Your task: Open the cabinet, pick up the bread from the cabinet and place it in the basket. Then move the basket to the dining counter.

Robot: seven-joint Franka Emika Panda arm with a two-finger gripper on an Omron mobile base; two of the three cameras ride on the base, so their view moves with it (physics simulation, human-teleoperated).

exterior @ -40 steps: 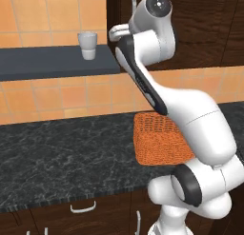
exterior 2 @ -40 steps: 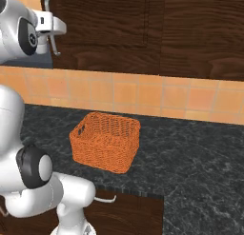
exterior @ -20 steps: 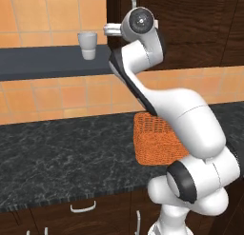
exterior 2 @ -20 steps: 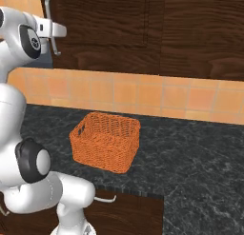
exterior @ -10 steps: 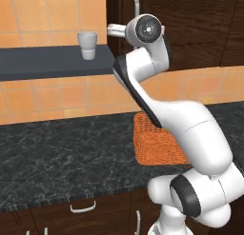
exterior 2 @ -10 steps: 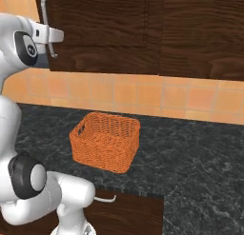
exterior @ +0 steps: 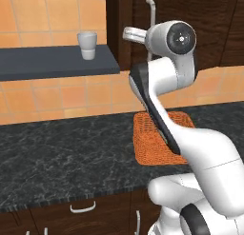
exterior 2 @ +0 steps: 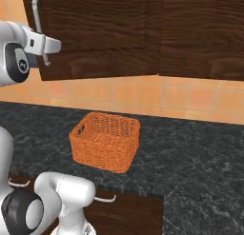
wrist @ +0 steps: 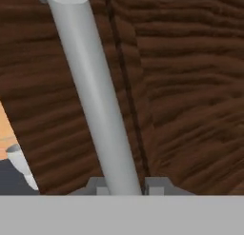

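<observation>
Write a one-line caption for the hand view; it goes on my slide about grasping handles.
Claw straddling the cabinet's silver bar handle, one grey finger tip on each side, dark wood-grain door behind.

A: Cabinet finish?
B: Dark wood grain, matt. Bar handle smooth satin metal.
A: Rest?
B: Basket rough orange wicker. Counter black marbled stone, slight sheen. Wall tiles smooth orange.

We look from behind the arm, left and right, sharing the basket on the black surface. Our hand view sits close against the cabinet handle.
</observation>
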